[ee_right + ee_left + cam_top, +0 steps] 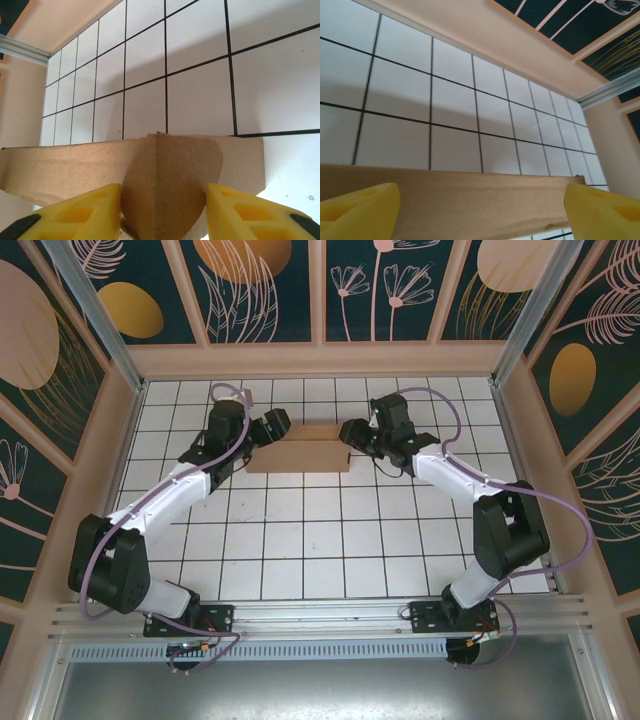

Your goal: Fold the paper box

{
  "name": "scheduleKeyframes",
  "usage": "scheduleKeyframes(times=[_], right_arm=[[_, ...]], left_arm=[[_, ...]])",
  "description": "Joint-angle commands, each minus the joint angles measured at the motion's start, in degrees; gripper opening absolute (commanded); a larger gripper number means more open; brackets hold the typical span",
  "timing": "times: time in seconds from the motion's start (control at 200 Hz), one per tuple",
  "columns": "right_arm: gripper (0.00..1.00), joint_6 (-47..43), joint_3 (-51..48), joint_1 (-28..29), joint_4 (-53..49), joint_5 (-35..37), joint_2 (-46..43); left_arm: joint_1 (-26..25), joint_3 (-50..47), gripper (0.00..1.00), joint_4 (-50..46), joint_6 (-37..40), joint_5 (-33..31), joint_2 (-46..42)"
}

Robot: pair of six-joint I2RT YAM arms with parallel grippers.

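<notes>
right gripper (162, 190): yellow fingers (85, 215) set narrow, one on either side of a rounded end flap; whether they pinch it or only frame it, i cannot tell.
left gripper (480, 192): spread wide, a long wall edge running across between its fingers.
paper box (300, 455): far centre of the tiled table (320, 540), between both arms, near wall raised.
handling: probably light and thin, quick to crease; take hold close to the fold lines and squeeze gently.
</notes>
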Motion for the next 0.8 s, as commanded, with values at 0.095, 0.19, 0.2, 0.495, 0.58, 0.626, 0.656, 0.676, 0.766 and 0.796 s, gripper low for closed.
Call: scheduleKeyframes(times=[0.095, 0.19, 0.2, 0.495, 0.58, 0.626, 0.656, 0.676, 0.766, 0.796], right_arm=[[0.44, -2.8, 0.6, 0.4, -7.8, 2.9, 3.1], [0.44, -3.1, 0.6, 0.5, -7.7, 2.6, 3.4], [0.44, -3.1, 0.6, 0.6, -7.6, 2.5, 3.4], [0.44, -3.8, -0.1, 1.1, -7.1, 2.2, 4.0], [0.44, -3.8, -0.4, 1.2, -7.0, 2.1, 4.0], [0.44, -3.8, -0.4, 1.2, -7.0, 1.8, 4.1], [0.44, -3.8, -0.4, 1.1, -7.0, 1.7, 4.1], [0.44, -3.9, -0.3, 1.1, -7.0, 1.6, 4.1], [0.44, -4.1, -0.2, 1.1, -7.0, 0.9, 4.1], [0.44, -4.3, -0.2, 1.2, -7.0, 0.7, 4.1]], left_arm=[[2.5, 3.5, 0.87, -12.6, 8.2, -1.5, -6.2], [3.9, 0.8, 0.88, -12.9, 10.3, -1.2, -8.0], [4.0, 0.5, 0.88, -12.7, 10.5, -1.3, -8.1], [8.8, -1.0, 0.88, -8.3, 11.8, 0.4, -4.1], [8.9, -0.6, 0.88, -7.8, 11.5, 1.4, -2.3], [8.8, -1.1, 0.88, -7.4, 11.3, 1.1, -1.7], [8.9, -1.6, 0.88, -7.0, 11.2, 1.1, -1.5], [9.0, -1.9, 0.88, -6.8, 11.1, 0.9, -1.3], [8.9, -2.7, 0.88, -5.4, 10.5, 0.7, -1.1], [9.0, -4.1, 0.88, -4.8, 10.3, 1.0, -1.0]])
